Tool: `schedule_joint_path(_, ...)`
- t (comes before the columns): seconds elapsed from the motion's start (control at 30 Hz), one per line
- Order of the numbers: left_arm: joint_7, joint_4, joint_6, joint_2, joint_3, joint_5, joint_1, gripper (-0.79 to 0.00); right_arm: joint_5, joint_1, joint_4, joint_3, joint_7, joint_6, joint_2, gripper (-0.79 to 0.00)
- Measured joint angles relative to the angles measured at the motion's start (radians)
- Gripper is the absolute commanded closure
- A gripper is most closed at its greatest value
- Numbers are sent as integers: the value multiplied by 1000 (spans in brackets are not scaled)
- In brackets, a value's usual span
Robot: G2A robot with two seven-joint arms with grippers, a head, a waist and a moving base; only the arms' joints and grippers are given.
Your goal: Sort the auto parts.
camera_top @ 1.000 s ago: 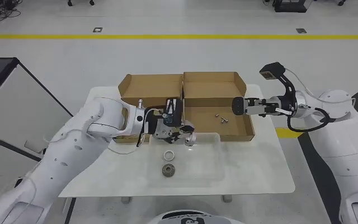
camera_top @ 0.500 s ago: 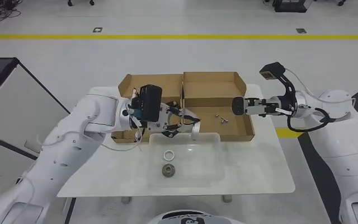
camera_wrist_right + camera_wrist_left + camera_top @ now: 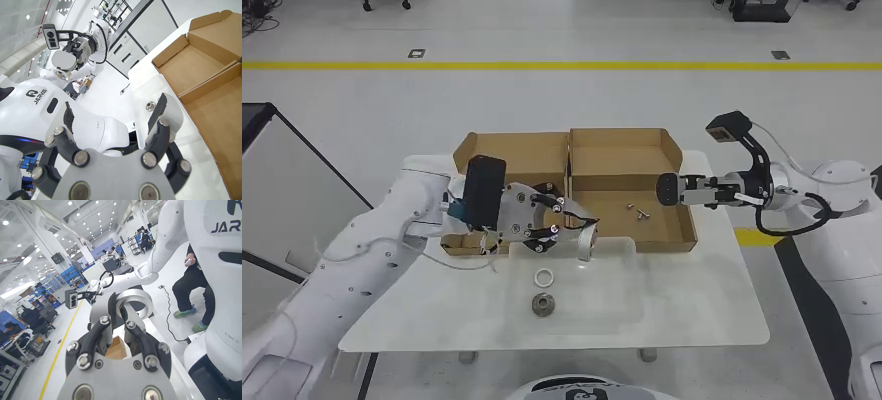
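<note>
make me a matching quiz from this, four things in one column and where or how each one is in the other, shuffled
1. silver ring
2. white ring
3. screws
4. right gripper

a. inside a cardboard box
b. open, holding nothing
c. lying beside the dark flanged part
d. pinched in the left gripper

Pairs: 1-d, 2-c, 3-a, 4-b

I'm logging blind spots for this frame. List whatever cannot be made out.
- Top view: small parts in the right box, too small to identify.
- Top view: left box floor, partly covered by the left arm.
- Right wrist view: white ring, mostly behind the right end effector's finger.
</note>
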State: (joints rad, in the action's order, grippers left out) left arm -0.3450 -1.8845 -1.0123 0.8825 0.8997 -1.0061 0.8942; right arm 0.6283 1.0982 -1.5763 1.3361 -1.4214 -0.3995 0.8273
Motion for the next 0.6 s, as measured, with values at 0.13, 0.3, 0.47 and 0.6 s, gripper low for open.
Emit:
schedule_joint_path(0.13,0,0,0,0,0,0,0,0,0,0,0,0,0,0,0,-785)
schedule_joint_path(0.3,-47,-30,20,4,16,28,23,0,0,0,0,0,0,0,0,-785)
schedule_joint_path(0.47,-227,-62,-1,14,40,29,51,0,0,0,0,0,0,0,0,-785)
schedule_joint_path(0.6,-404,-67,0,23,20,-3,58,0,0,0,0,0,0,0,0,-785)
